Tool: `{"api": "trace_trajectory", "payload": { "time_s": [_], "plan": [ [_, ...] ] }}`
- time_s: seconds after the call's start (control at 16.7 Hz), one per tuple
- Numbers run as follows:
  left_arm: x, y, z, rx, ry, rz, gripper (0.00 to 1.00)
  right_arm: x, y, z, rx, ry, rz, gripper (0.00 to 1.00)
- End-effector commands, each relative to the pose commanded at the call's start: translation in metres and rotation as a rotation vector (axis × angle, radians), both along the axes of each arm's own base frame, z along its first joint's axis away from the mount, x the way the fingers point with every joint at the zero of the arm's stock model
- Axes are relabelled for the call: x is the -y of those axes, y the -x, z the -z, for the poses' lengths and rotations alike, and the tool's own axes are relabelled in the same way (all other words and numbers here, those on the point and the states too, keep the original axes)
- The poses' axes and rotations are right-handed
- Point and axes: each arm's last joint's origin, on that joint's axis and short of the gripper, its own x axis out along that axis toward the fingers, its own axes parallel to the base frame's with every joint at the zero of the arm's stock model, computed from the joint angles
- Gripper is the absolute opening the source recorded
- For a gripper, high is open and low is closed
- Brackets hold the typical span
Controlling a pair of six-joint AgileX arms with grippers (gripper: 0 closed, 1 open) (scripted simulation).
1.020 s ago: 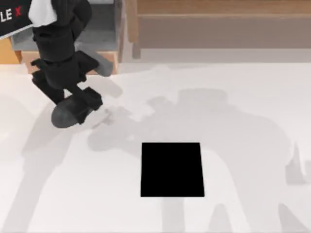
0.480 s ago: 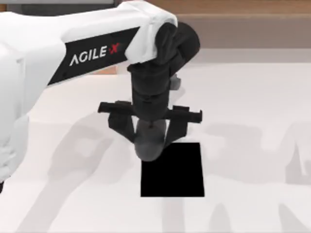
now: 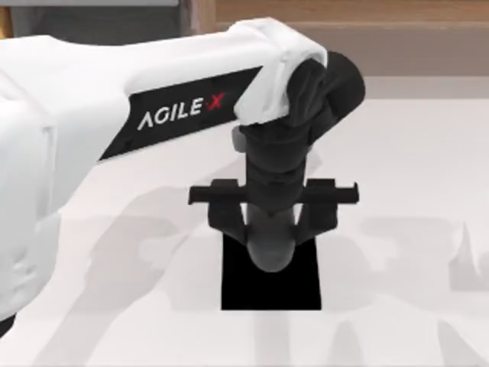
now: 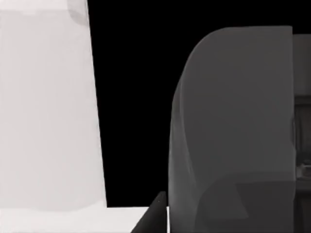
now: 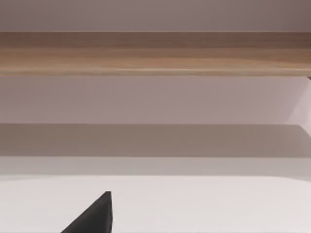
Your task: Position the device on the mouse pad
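top view looks down at a slant on the table; left wrist view sits close over the mouse pad, shared with top; right wrist view faces level along the table

The left arm, white with a black panel bearing the word AGILEX, reaches in from the top view's left side and stretches across toward the middle of the table. Its dark wrist bends downward at the end of the white link, so that the left gripper points straight down. A black crossbar sits across the gripper body, and its two dark fingers hang below it, closed against the sides of a rounded dark grey mouse. In the left wrist view, the mouse sits very close to the camera, upright in the grip.
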Motion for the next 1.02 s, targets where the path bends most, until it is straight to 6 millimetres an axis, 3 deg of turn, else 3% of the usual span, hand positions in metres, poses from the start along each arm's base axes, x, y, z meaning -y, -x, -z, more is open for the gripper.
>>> {"api": "trace_trajectory", "payload": {
  "time_s": [0.36,1.02],
  "plan": [
    [-0.001,-0.001,0.005,-0.004,-0.004,-0.002,0.00,0.000,0.000,0.000,0.000,0.000,0.000,1.00],
    [0.000,-0.001,0.032,0.002,0.005,0.000,0.00,0.000,0.000,0.000,0.000,0.000,0.000,1.00]
  ]
}}
